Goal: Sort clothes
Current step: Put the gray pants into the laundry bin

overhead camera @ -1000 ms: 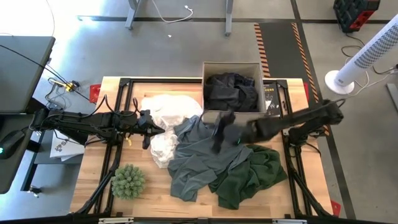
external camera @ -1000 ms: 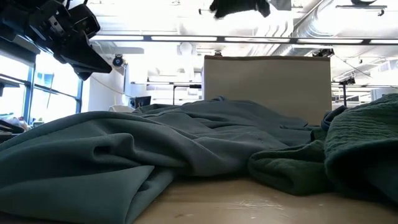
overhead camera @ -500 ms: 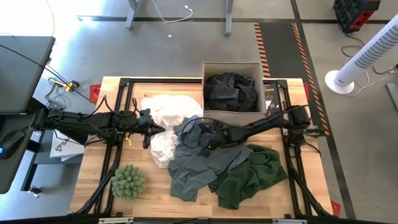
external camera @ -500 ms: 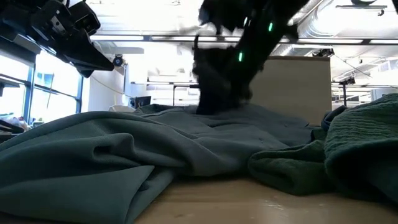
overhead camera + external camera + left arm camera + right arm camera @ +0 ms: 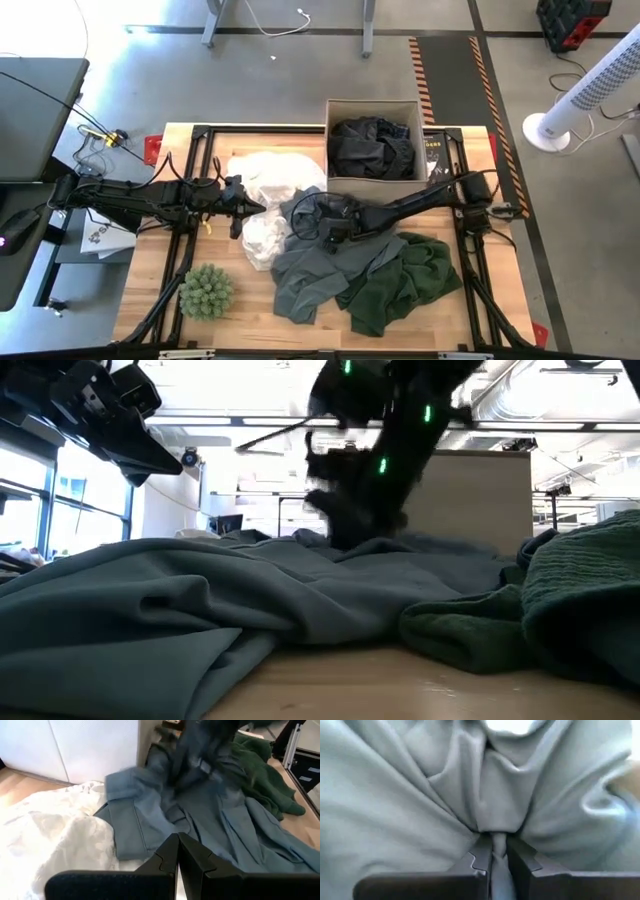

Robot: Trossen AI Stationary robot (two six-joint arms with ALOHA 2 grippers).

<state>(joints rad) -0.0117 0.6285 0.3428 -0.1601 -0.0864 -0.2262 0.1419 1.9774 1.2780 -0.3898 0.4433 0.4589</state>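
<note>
Right claw (image 5: 498,854) clamped on a fold of the grey garment (image 5: 318,262) mid-desk (image 5: 250,320); left claw (image 5: 178,851) fingers together, over the white garment (image 5: 268,180).

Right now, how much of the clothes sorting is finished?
Done: black clothes lie in the cardboard box. In hand: the right gripper pinches the grey garment. Left: the dark green garment and white one, beside the waiting left gripper.

Two dark, slender multi-joint arms, matte black throughout. Right arm (image 5: 420,205): small green indicator lights along its links, seen glowing in low view. Left arm (image 5: 150,197): black cabling along its length. Fingers (image 5: 192,857) black, flat, notched inner edges.
</note>
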